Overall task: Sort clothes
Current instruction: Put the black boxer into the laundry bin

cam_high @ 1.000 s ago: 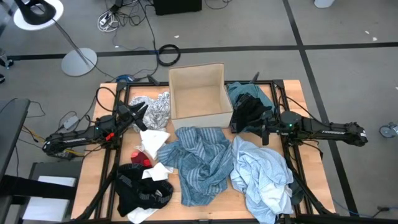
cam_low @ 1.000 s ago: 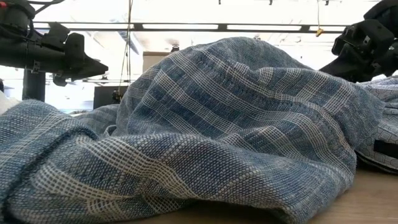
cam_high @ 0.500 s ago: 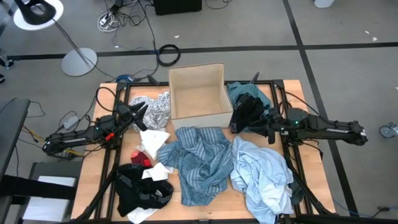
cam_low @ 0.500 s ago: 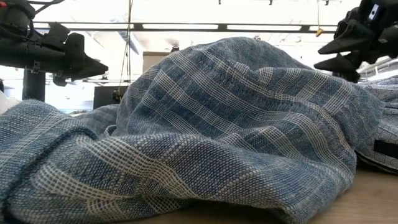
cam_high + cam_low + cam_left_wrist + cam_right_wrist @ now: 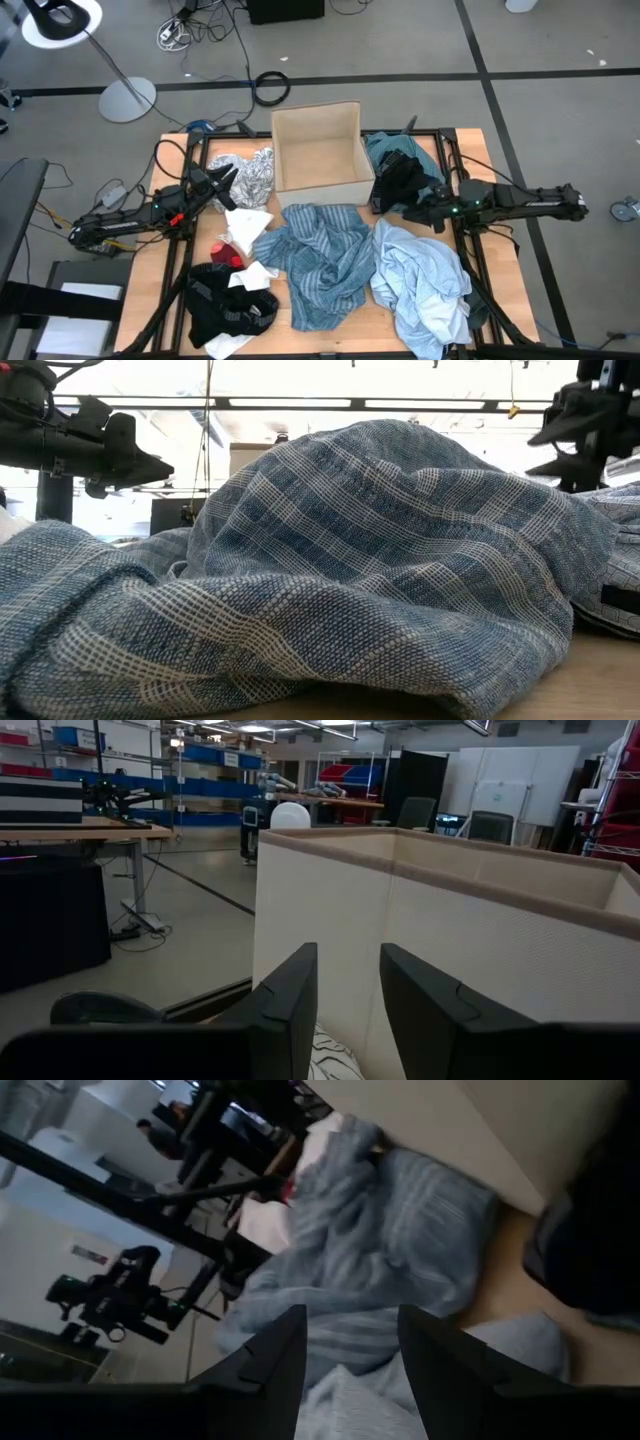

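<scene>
My right gripper is open and hangs over the far edge of the pale blue shirt, just near of a black piece that lies on the teal top. In its wrist view the blue striped shirt lies ahead. My left gripper is open and hovers beside the grey-white patterned piece. The blue striped shirt lies heaped at the table's middle. A white sock, a red sock and another black piece lie at the near left.
The tan cardboard box stands open at the table's far middle, between the two grippers; it takes up the middle and right of the left wrist view. In the low view the striped shirt blocks most of the table. Bare wood shows near the front edge.
My right gripper has turned at the wrist and drawn a little toward the table's near edge, over the pale blue shirt's far edge. The clothes have kept still.
</scene>
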Robot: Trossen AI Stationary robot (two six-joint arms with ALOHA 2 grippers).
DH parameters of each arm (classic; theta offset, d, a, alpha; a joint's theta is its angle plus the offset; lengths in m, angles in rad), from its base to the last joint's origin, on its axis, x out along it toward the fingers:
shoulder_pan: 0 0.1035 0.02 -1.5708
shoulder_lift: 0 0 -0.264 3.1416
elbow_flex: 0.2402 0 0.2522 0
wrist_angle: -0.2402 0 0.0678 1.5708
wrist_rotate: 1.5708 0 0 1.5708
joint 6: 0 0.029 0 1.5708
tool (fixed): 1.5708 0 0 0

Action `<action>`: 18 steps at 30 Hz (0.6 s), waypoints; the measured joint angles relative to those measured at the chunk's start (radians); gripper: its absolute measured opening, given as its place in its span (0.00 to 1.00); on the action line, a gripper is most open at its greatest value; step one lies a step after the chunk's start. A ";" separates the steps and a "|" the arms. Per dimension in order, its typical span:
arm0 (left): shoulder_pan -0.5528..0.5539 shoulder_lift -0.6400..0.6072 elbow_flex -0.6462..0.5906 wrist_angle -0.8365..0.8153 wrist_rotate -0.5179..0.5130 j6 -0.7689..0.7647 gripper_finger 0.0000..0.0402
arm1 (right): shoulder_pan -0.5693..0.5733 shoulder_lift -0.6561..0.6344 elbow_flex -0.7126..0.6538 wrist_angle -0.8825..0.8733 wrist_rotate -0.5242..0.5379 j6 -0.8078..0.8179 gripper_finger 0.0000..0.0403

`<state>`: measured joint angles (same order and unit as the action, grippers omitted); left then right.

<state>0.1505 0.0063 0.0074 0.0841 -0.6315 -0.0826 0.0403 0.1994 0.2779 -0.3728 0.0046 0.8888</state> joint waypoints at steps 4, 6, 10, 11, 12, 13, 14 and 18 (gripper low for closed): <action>0.000 0.000 0.000 0.000 0.000 0.000 0.29 | 0.028 0.051 0.093 -0.026 0.048 -0.056 0.40; 0.000 0.000 0.000 0.000 0.000 0.000 0.29 | 0.038 0.098 0.158 -0.080 0.077 -0.087 0.40; 0.000 0.000 0.000 0.000 0.000 0.000 0.29 | 0.044 0.231 0.315 -0.244 0.133 -0.148 0.40; 0.000 0.000 0.000 0.000 0.000 0.000 0.29 | 0.044 0.270 0.359 -0.296 0.144 -0.164 0.40; 0.000 0.000 0.000 0.000 0.000 0.000 0.29 | 0.042 0.309 0.404 -0.345 0.156 -0.180 0.40; 0.000 0.000 0.000 0.000 0.000 0.000 0.29 | 0.040 0.349 0.450 -0.393 0.170 -0.200 0.40; 0.000 0.000 0.000 0.000 0.000 0.000 0.29 | 0.037 0.388 0.500 -0.440 0.184 -0.223 0.40; 0.000 0.000 0.000 0.000 0.000 0.000 0.29 | 0.008 0.531 0.702 -0.606 0.240 -0.357 0.40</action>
<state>0.1509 0.0067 0.0074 0.0841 -0.6315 -0.0826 0.0482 0.7308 0.9796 -0.9785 0.2442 0.5315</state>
